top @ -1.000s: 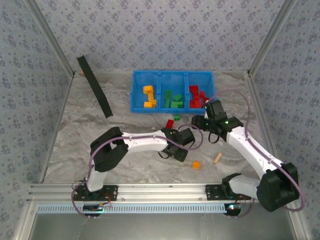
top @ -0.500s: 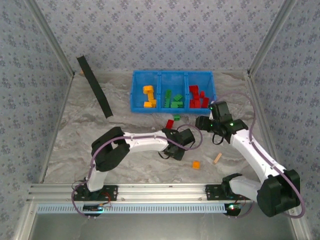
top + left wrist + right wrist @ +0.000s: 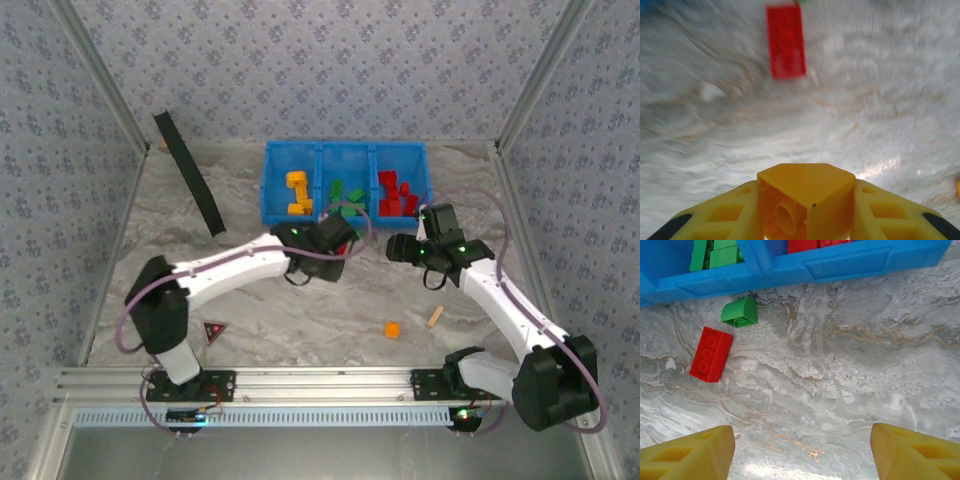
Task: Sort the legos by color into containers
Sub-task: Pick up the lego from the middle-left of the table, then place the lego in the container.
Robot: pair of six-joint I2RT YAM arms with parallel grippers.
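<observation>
**Left arm carrying a yellow-orange brick toward the tray**

The left gripper (image 3: pixel 805 216) is clamped on a small yellow-orange plastic toy brick (image 3: pixel 801 186). One yellow finger presses each side face, and the brick's hollow underside faces the wrist camera. Seen from above, this gripper hangs over the marbled grey table (image 3: pixel 250 300), just before the near wall of the bright blue three-compartment plastic tray (image 3: pixel 280 217), which stands at the middle of the table's far edge.

The right gripper (image 3: pixel 802 455) has its jaws spread wide with nothing between them. It hangs above bare table in front of the tray's right end.

A flat red brick (image 3: pixel 711 354) and a rounded green brick (image 3: pixel 740 312) lie unsorted, the green one close before the tray's near wall and the red one just on the near side of it. A loose orange brick (image 3: pixel 392 329) rests toward the table's near edge, beside a tan wooden piece (image 3: pixel 434 317).

The step in hand appears to be delivery to the left compartment (image 3: pixel 282 170), which already holds yellow bricks (image 3: pixel 297 192).

- Raise the brick clear of the near wall before crossing it.
- Centre it over that compartment, away from the divider shared with the green section.
- Release it low, so that it does not bounce out.
- Keep the path well apart from the right arm.
</observation>
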